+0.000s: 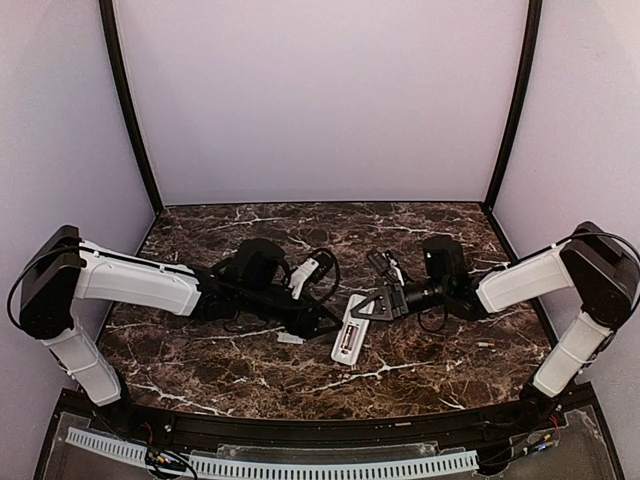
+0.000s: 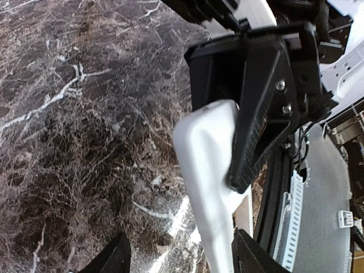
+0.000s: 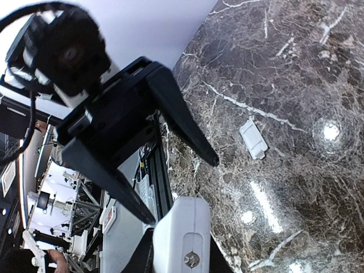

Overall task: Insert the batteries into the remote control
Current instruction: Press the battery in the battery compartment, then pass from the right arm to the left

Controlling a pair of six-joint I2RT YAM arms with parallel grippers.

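The remote control (image 1: 349, 332) is a slim white bar held tilted over the marble table, its far end pinched in my right gripper (image 1: 373, 305), which is shut on it. In the right wrist view the remote control (image 3: 183, 227) shows a plain face with a screw, dark jaws pressing on both sides of it (image 3: 179, 260). My left gripper (image 1: 322, 320) stands open just left of it. In the left wrist view the remote control (image 2: 207, 170) runs down between the left gripper's spread fingertips (image 2: 183, 259), closer to the right one. Batteries show in its open compartment in the top view.
A small flat white cover piece (image 1: 290, 338) lies on the marble left of the remote, also the cover piece (image 3: 253, 138) in the right wrist view. The table's black front rail (image 1: 320, 430) runs well away from both grippers. Pale walls enclose the table (image 1: 250, 370).
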